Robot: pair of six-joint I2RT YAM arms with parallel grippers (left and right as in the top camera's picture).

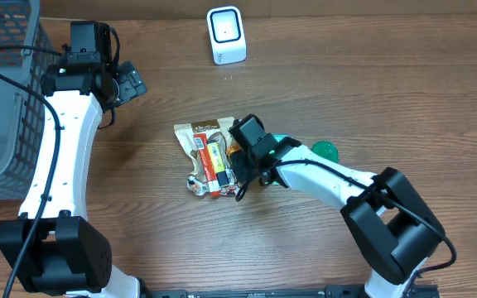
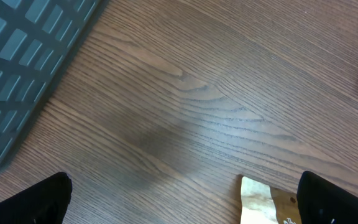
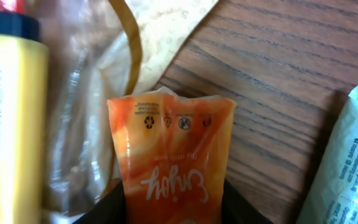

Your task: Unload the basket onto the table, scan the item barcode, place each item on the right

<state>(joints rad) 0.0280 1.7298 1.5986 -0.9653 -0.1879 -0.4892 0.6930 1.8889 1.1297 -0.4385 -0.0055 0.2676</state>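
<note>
Our right gripper [image 3: 171, 198] straddles the orange packet [image 3: 169, 149] in the mid-table pile, but we can't tell if it's actually clamped. That thin film could slip out, or drag the clear bag [image 3: 82, 124] along. Left gripper [image 2: 185, 200] hangs wide open.

A glossy orange plastic sachet [image 3: 169, 149] carries white script reading "Enjoy", upside down, with tiny recycling marks above it. Left of the sachet, a yellow plastic container [image 3: 11, 124] bears a black barcode. Right of it, print on a pale green foil packet [image 3: 347, 162] is illegible.
</note>
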